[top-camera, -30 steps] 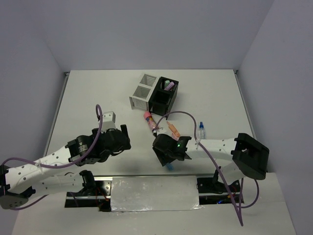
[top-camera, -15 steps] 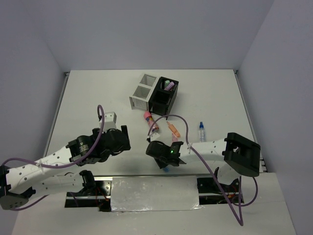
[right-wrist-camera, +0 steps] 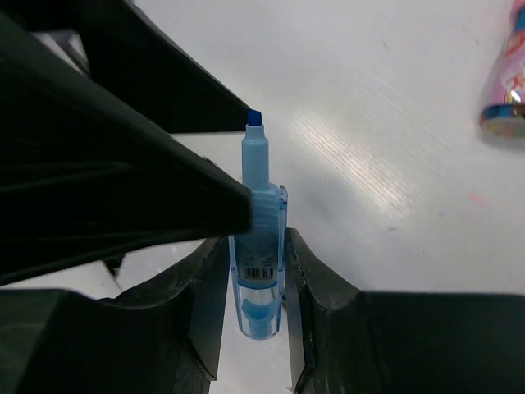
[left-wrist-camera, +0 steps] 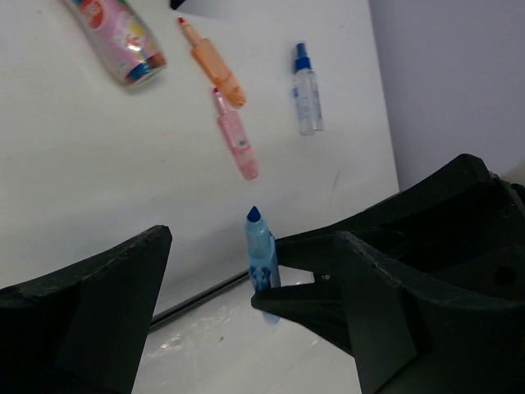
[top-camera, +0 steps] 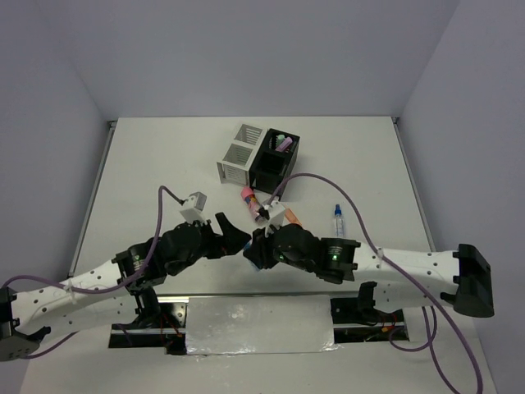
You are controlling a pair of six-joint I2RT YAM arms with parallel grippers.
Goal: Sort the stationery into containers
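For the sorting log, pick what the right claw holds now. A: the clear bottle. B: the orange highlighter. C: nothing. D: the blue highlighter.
D: the right claw clamps the blue highlighter by its barrel, a finger on each side, while the orange highlighter and the clear bottle lie loose on the table.

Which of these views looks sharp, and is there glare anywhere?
Top external: evenly lit and sharp, shadows faint. Left wrist: its own dark jaws blur in the foreground, while the blue highlighter beyond is clear. Right wrist: a streaky sheen on the white table, highlighter crisp.
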